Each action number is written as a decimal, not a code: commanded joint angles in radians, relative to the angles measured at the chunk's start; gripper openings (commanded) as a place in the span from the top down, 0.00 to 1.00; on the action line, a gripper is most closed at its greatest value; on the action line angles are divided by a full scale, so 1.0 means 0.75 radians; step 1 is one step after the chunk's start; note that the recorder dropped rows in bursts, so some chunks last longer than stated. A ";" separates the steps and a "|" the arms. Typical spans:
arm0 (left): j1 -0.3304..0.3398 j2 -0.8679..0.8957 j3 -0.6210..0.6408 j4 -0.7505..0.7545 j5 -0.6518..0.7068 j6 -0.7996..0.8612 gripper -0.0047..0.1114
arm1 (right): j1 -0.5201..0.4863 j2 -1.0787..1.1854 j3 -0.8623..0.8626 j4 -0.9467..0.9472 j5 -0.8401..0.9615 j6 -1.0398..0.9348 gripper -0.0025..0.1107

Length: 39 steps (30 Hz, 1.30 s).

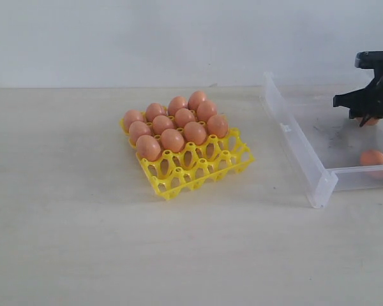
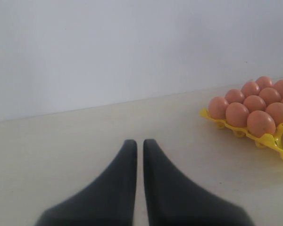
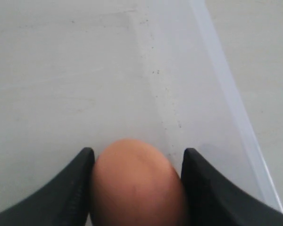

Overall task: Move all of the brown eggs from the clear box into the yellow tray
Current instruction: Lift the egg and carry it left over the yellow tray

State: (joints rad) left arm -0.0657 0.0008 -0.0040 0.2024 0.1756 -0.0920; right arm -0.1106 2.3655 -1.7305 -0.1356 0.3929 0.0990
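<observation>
Grip: your right end effector [image 3: 139, 155] pinches one brown egg [image 3: 137, 183] on the clear box [image 1: 293, 137] floor, at the worktop's [image 1: 64, 223] right edge | Left end effector [image 2: 137, 143]: pressed together, holding nothing | Do: squeeze lightly, lift above the wall, then seat it in an empty cup on the front edge of the yellow tray [image 1: 198, 169].

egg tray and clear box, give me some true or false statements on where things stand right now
1. Every cup of the yellow tray holds an egg. False: its front cups are empty.
2. The right jaws press on both sides of an egg. True.
3. The left jaws hold an egg. False: they are almost shut on nothing, above the bare table.
4. Loose eggs lie in the clear box. True: at least two are near its front wall.
5. The tray sits inside the box. False: it stands on the table beside the box, apart from it.
</observation>
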 commanded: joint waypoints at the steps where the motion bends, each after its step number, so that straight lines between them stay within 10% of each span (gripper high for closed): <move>1: -0.007 -0.001 0.005 -0.003 -0.004 -0.007 0.93 | -0.012 0.018 0.022 0.062 -0.085 -0.021 0.98; 7: -0.007 -0.001 0.005 -0.003 -0.004 -0.007 0.93 | 0.005 -0.064 0.334 0.233 -0.856 -0.069 0.98; 14: -0.007 -0.001 0.005 -0.003 -0.004 -0.007 0.93 | -0.035 -0.071 0.759 -0.227 -2.146 0.488 0.98; 25: -0.007 -0.001 0.005 -0.003 -0.004 -0.007 0.93 | -0.046 -0.056 0.743 -0.840 -2.152 0.887 0.98; 39: -0.007 -0.001 0.005 -0.003 -0.004 -0.007 0.93 | 0.315 -0.102 0.733 -1.351 -2.152 0.683 0.98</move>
State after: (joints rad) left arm -0.0657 0.0008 -0.0040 0.2024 0.1756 -0.0920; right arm 0.0907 2.3134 -1.1799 -1.1065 -1.2249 0.6521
